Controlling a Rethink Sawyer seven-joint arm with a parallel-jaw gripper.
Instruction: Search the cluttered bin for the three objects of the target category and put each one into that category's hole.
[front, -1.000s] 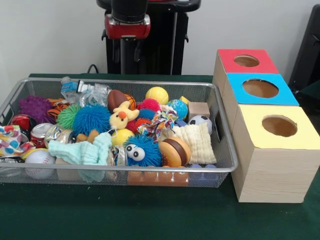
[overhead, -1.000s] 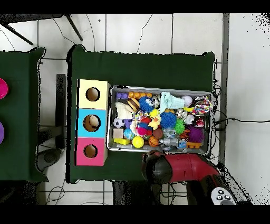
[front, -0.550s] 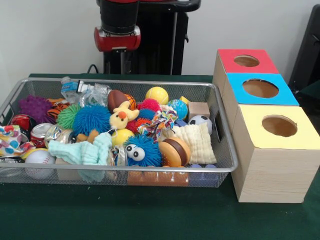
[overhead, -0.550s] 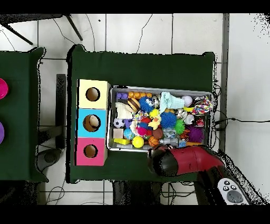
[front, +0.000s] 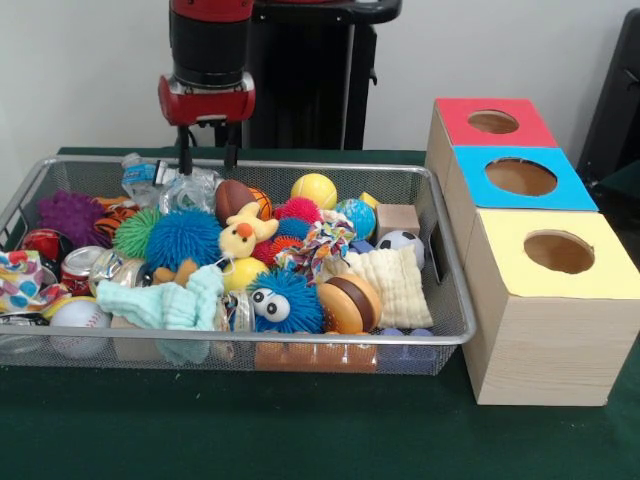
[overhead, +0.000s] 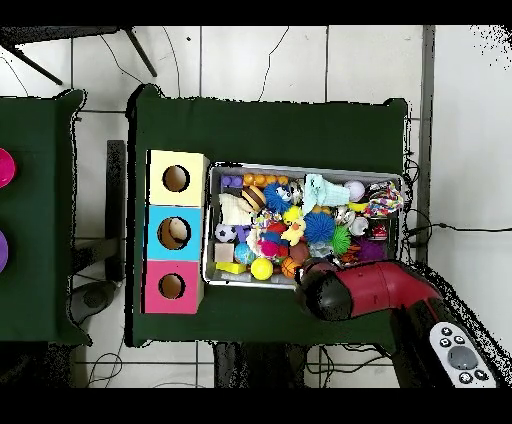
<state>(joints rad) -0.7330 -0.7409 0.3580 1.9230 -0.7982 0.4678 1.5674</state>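
My gripper hangs open and empty over the back left part of the wire bin. Its two black fingers stand apart just above a crumpled plastic bottle. To its right in the bin lie a brown football, a yellow ball and a soccer ball. Three wooden boxes stand beside the bin, each with a round hole: red top, blue top, yellow top. In the overhead view the red arm covers the gripper at the bin's lower edge.
The bin is packed with other clutter: fuzzy balls in blue, green and purple, a duck plush, cloths, cans, a baseball and a toy burger. Green cloth covers the table.
The arm has moved left in the front view and come lower, from behind the bin to over its back left part. The bin's contents have not moved.
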